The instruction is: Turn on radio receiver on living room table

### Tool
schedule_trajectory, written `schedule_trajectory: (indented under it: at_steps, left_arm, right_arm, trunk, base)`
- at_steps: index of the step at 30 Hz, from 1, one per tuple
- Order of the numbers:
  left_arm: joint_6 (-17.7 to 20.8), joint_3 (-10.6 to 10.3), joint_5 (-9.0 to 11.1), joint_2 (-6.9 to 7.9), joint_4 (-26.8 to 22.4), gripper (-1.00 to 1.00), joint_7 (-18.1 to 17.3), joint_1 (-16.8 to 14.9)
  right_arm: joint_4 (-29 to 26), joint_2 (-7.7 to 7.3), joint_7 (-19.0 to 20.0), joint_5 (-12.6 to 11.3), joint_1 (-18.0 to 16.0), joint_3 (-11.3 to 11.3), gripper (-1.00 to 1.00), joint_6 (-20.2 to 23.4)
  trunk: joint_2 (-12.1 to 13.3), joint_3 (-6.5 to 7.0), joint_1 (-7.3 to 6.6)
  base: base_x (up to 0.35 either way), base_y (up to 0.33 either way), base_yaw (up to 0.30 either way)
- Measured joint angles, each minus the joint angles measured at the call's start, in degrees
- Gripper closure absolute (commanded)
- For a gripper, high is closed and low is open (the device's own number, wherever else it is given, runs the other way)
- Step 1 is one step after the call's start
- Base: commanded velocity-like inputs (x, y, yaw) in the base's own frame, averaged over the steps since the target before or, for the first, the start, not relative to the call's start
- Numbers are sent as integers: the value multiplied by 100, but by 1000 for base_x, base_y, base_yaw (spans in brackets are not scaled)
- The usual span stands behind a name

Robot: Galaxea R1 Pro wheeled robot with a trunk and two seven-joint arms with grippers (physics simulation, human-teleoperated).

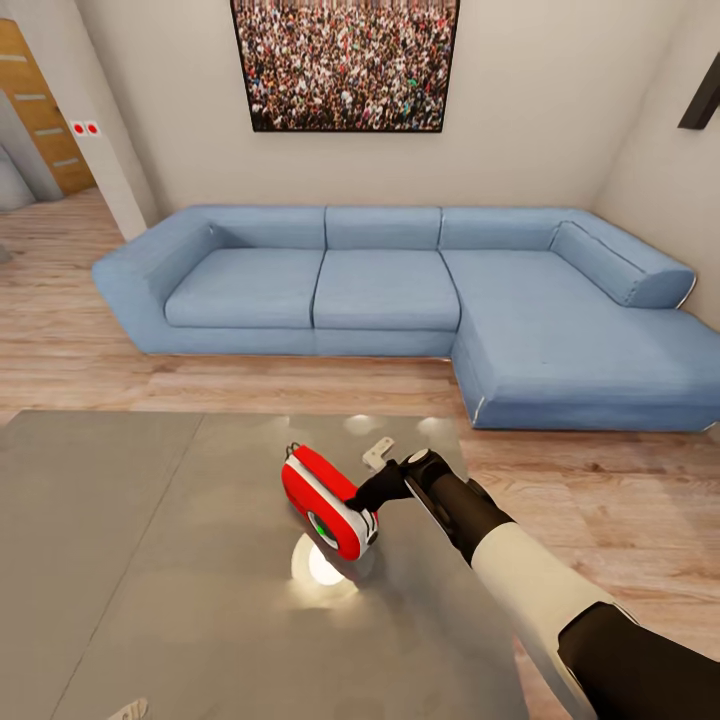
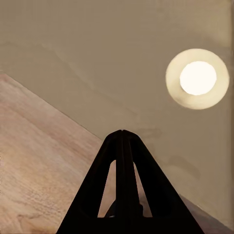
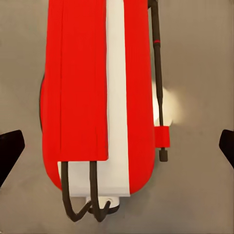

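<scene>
The red radio receiver (image 1: pixel 325 505) with white trim stands on the glossy grey table (image 1: pixel 150 520), its dial face turned toward the near left. My right gripper (image 1: pixel 365 475) is right behind it, against its back side. In the right wrist view the radio (image 3: pixel 92 87) sits very close between the two dark fingertips (image 3: pixel 9 148), which stand wide apart; the gripper (image 3: pixel 117 146) is open, and the radio's thin antenna (image 3: pixel 157 73) runs along one side. My left gripper (image 2: pixel 122 136) is shut and empty, hanging over the table's edge (image 2: pixel 97 58) and the wood floor (image 2: pixel 34 165).
A big blue L-shaped sofa (image 1: pixel 400 290) stands beyond the table, under a crowd picture (image 1: pixel 345 60). A dark shape (image 1: pixel 700 95) hangs on the right wall. Wood floor (image 1: pixel 560 480) lies between table and sofa. A lamp's reflection (image 1: pixel 322 565) shines on the tabletop by the radio.
</scene>
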Motion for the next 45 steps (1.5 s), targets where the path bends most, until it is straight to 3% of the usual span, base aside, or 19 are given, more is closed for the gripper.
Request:
schedule_trajectory:
  at_steps: [15, 37, 41, 45]
  left_arm:
    - [0, 0, 0, 9, 0, 100, 0, 0]
    - [-3, 2, -4, 16, 10, 100, 9, 0]
    - [-1, -3, -2, 193, 76, 100, -15, 0]
    - [-8, -49, 0, 276, 252, 100, -31, 0]
  right_arm:
    - [0, 0, -9, 16, 0, 0, -100, 9]
    - [0, 0, -9, 13, 0, 0, -100, 9]
    - [107, 0, -16, 10, 0, 0, -100, 1]
    - [338, -7, -22, 24, 0, 2, -100, -9]
  trunk:
    - [602, 269, -329]
    - [1484, 664, -813]
    - [1644, 736, -900]
    - [1805, 808, -988]
  base:
    - [-13, -3, 0]
    - [-297, -114, 0]
    - [-75, -18, 0]
    - [-9, -2, 0]
